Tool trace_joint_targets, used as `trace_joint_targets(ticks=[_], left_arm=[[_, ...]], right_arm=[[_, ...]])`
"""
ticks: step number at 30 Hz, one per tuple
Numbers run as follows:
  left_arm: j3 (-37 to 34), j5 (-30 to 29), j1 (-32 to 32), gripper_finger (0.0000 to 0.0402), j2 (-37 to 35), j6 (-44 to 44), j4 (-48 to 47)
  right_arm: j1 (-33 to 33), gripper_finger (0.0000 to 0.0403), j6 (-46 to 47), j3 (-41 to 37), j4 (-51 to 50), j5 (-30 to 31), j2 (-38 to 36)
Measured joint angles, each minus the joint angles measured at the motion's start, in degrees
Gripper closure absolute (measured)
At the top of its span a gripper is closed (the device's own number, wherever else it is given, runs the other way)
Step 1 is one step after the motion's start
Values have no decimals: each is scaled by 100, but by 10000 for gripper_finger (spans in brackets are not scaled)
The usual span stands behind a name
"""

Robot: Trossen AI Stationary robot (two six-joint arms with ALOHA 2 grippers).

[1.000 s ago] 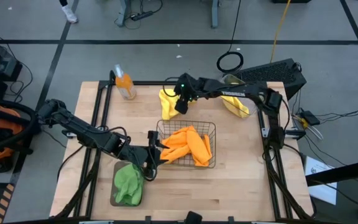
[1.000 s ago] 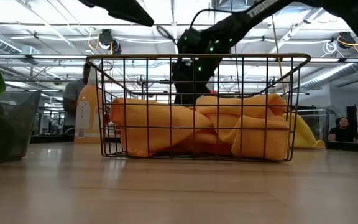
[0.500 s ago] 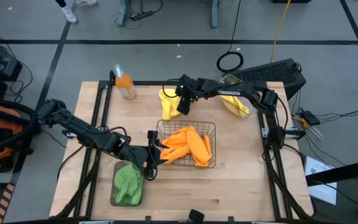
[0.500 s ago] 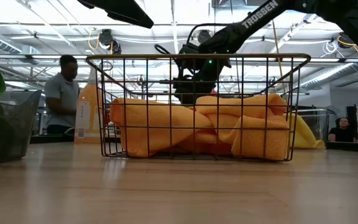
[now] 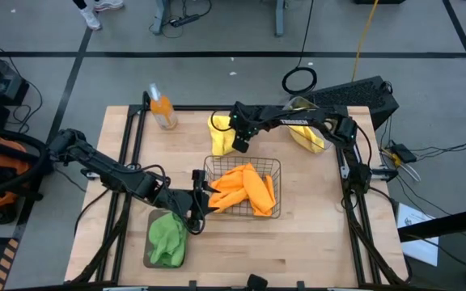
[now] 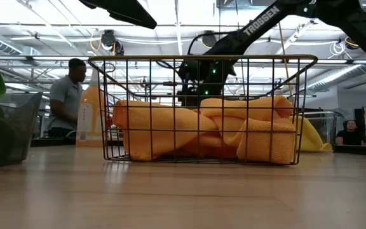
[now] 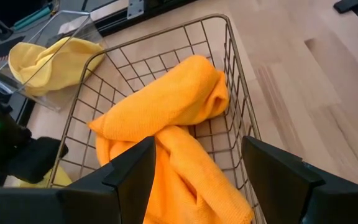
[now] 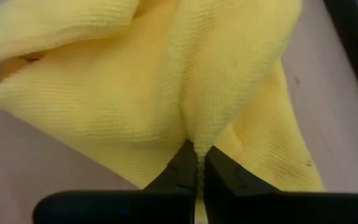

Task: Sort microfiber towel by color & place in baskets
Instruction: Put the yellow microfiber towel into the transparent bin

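A loose yellow towel lies on the table behind the wire-mesh basket, and my right gripper is shut on it. The basket holds orange towels. A green towel lies in the grey tray. Another yellow towel sits in the clear tub. My left gripper stands open at the basket's left side, touching nothing. My right gripper pinches a raised fold of the yellow towel between its two fingertips, coming from above. The rest of the towel spreads slack on the table on both sides of the fold. Whether one layer or several, I cannot tell.
An orange bottle stands at the table's far left corner. Bare wood lies right of and in front of the basket. A person stands beyond the table in the low view.
My right gripper has shifted a little toward the table's right and near edges over the loose yellow towel. A person has shifted a little in the low view behind the bottle.
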Motion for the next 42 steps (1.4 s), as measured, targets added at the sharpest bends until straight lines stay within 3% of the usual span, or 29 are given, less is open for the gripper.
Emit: trace_joint_targets(ticks=[13,19,23,33,42], left_arm=[[0,0,0,157,0,1,-13],[0,-18,0,157,0,5,17],[2,-433,0,157,0,203,172],[2,-811,4,157,0,946,1449],[4,-899,174,157,0,1067,1805]], right_arm=[[620,402,-59,0,-607,-15,-1192],[1088,402,39,-2,-912,6,-2265],[1470,402,124,-2,-986,50,-3039],[2685,403,433,-2,-1202,1225,-4465],[3847,403,609,0,-1165,2032,-4703]])
